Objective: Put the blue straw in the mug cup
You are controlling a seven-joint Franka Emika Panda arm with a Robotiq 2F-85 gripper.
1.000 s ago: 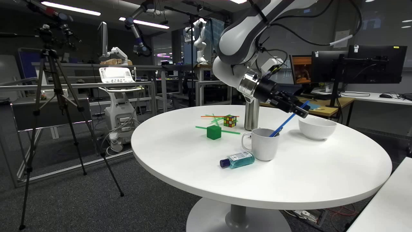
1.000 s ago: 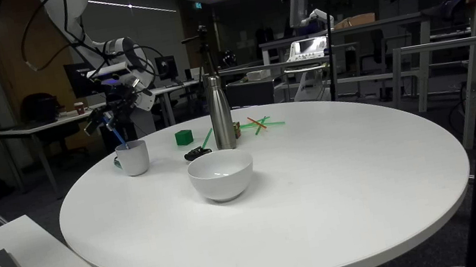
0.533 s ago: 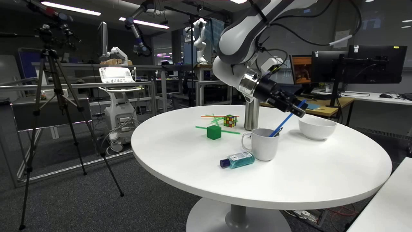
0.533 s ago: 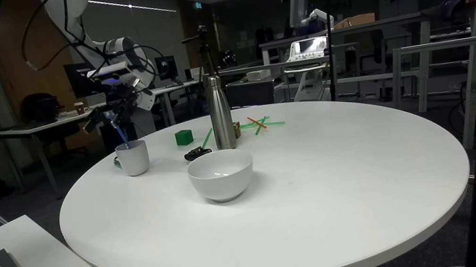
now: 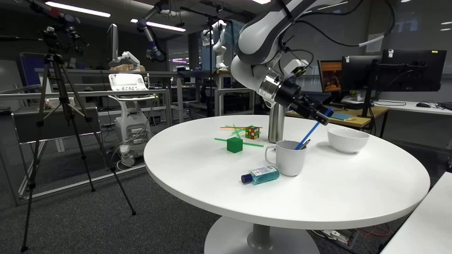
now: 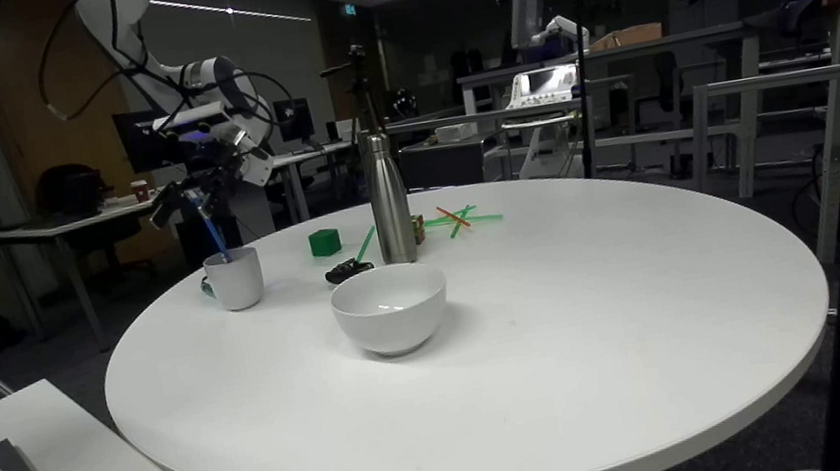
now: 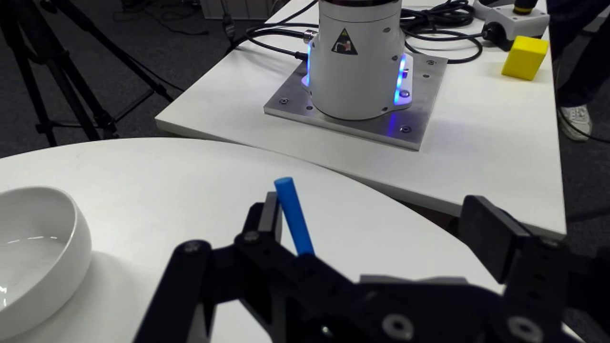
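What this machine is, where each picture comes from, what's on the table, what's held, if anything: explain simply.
It's a robot arm with a two-fingered hand. Two outside cameras look across the round table; the third sits at the wrist, looking past the hand toward the arm's base. The table bears a white mug, bowl, steel bottle, lying teal bottle, green block, puzzle cube, green straws and an orange straw. Nothing is gripped: the hand is open, and the blue straw leans in the mug, beside one finger.
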